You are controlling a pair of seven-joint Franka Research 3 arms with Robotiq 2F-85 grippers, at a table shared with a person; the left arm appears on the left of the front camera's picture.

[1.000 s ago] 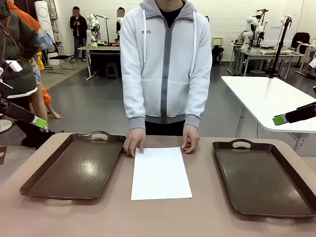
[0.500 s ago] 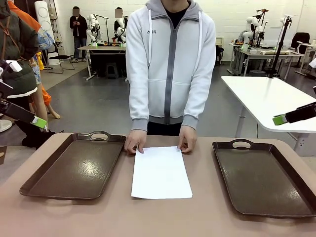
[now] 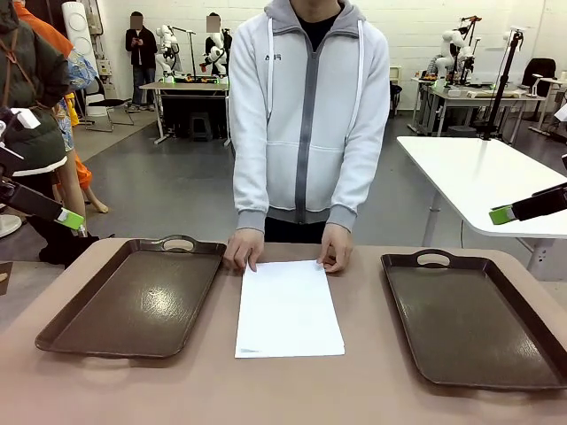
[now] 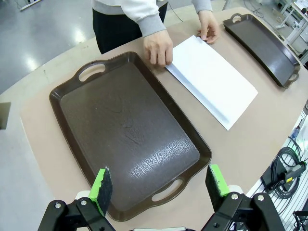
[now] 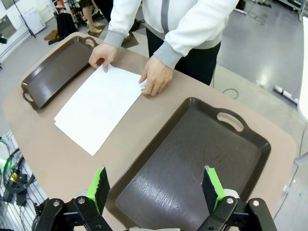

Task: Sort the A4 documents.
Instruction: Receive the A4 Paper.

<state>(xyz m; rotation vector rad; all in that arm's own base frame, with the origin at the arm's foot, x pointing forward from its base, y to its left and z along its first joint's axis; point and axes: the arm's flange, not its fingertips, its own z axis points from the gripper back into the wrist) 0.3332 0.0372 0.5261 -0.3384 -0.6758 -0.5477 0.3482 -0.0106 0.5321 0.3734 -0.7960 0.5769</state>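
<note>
papers: sheet count in stack cannot be told | far corners: hidden under person's fingers | right tray: near right corner cut off by front view's right edge

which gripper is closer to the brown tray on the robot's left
Left. The left gripper is raised beside that dark brown handled tray; the right gripper is raised by the other tray, beyond the white paper sheets.
</note>
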